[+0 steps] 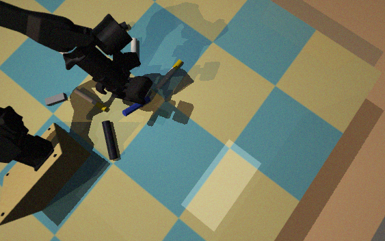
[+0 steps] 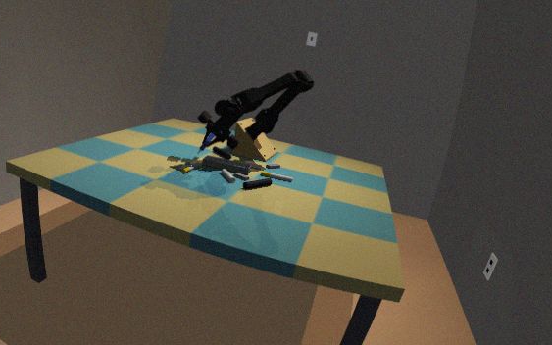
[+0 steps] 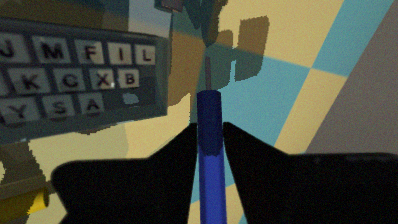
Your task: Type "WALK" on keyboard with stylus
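Observation:
My gripper (image 1: 146, 98) (image 2: 210, 139) (image 3: 210, 128) is shut on the blue stylus (image 1: 133, 107) (image 2: 208, 141) (image 3: 211, 175). In the wrist view the stylus lies along the gap between both fingers, its thin grey tip pointing up the picture. In the exterior view the tip points down and is above the table. The dark keyboard (image 2: 225, 165) (image 3: 161, 95) lies left of the stylus in the wrist view, showing letter keys such as L (image 3: 145, 54), A (image 3: 92, 104) and K (image 3: 31, 81). The W key is not in this view. The arm hides most of the keyboard in the top view.
Around the keyboard lie yellow-ended pens, one (image 1: 178, 64) right of the arm and another (image 1: 104, 109) left of the gripper. A black cylinder (image 1: 110, 140) (image 2: 222, 152), a grey block (image 1: 55, 99) and a white cylinder (image 1: 134, 46) (image 2: 227, 175) also lie there. The wooden base (image 1: 52, 174) stands beside the black cylinder.

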{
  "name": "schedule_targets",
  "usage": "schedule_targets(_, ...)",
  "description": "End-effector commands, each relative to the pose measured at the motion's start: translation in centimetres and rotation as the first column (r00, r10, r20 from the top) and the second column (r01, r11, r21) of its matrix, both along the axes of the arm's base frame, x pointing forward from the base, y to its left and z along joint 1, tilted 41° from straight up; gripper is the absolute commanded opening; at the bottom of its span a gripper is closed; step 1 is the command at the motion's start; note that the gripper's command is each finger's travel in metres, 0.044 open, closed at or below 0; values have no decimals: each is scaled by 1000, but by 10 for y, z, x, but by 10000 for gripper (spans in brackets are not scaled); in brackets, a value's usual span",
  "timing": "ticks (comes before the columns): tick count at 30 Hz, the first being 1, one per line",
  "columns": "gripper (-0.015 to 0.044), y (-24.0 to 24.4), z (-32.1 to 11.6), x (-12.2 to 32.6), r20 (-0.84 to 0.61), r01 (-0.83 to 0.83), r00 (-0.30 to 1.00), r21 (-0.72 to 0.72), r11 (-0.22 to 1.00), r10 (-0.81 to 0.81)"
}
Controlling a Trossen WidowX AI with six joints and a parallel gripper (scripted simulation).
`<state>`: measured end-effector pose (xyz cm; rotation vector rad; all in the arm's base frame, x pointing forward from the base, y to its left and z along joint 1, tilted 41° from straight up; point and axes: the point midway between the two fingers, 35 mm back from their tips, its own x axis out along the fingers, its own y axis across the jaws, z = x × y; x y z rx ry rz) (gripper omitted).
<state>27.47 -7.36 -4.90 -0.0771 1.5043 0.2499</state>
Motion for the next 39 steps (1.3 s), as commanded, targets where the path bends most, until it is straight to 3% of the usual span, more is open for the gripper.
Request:
schedule_targets(1, 0, 9, 16, 10, 1, -138, 990, -56, 989, 138)
schedule_targets(11, 0, 40, 53, 23, -60, -480, 877, -162, 862, 477)
schedule_targets(22, 0, 77, 100, 27, -167, -777, 623, -243, 581, 764)
schedule_targets(35, 0, 119, 159, 18, -325, -953, 222, -274, 133, 919)
schedule_targets(39, 0, 121, 163, 17, -334, -956, 200, -273, 108, 921)
